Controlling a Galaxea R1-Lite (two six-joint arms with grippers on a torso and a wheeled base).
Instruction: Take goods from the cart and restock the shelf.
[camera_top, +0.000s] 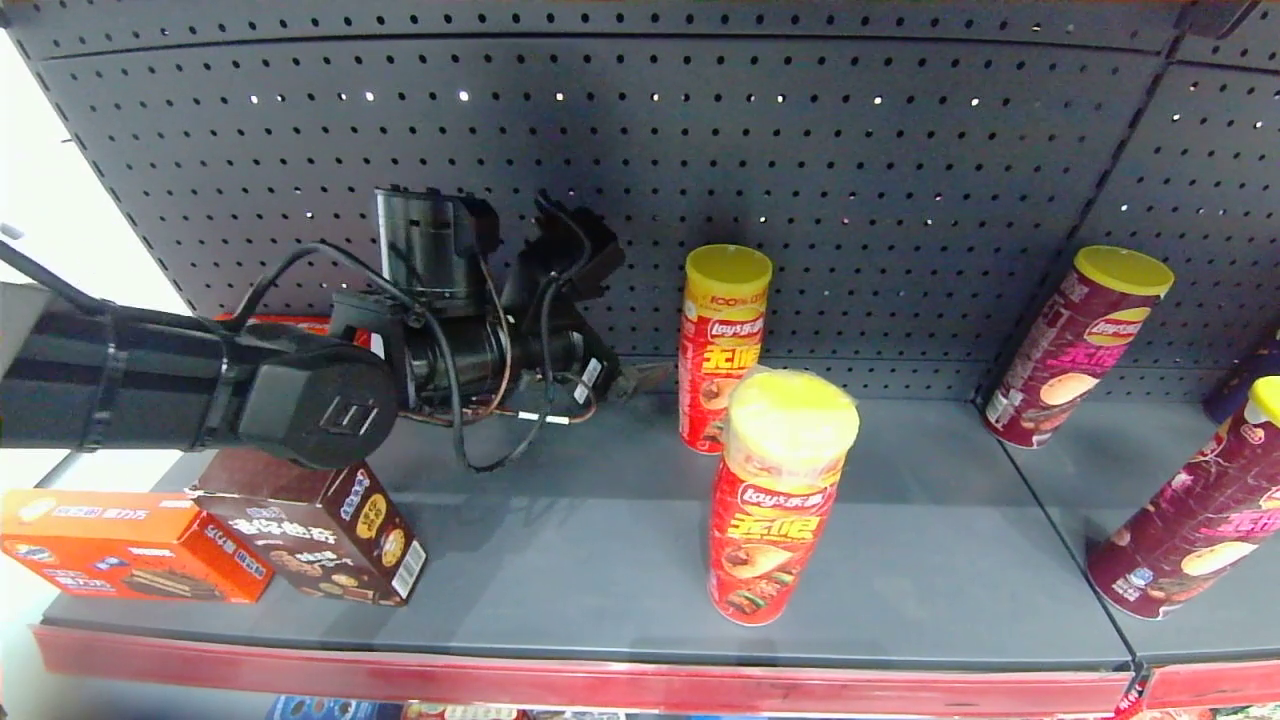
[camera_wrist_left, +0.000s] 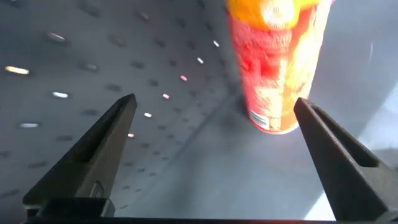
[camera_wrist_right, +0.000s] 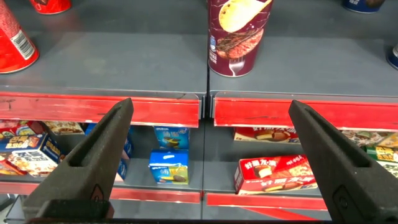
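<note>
Left gripper (camera_wrist_left: 214, 99), jaws spread and empty, lies at nine o'clock of the rear red crisp can (camera_top: 724, 345), which stands upright near the pegboard (camera_top: 850, 180), seemingly to fill the shelf (camera_top: 600, 560) from the back; right gripper (camera_wrist_right: 210, 104) jaws likewise spread.

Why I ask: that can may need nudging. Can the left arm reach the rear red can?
Probably yes. The left tool sits open beside the rear red can, with bare shelf between them; the front red can stands nearer the edge, off that line.
</note>
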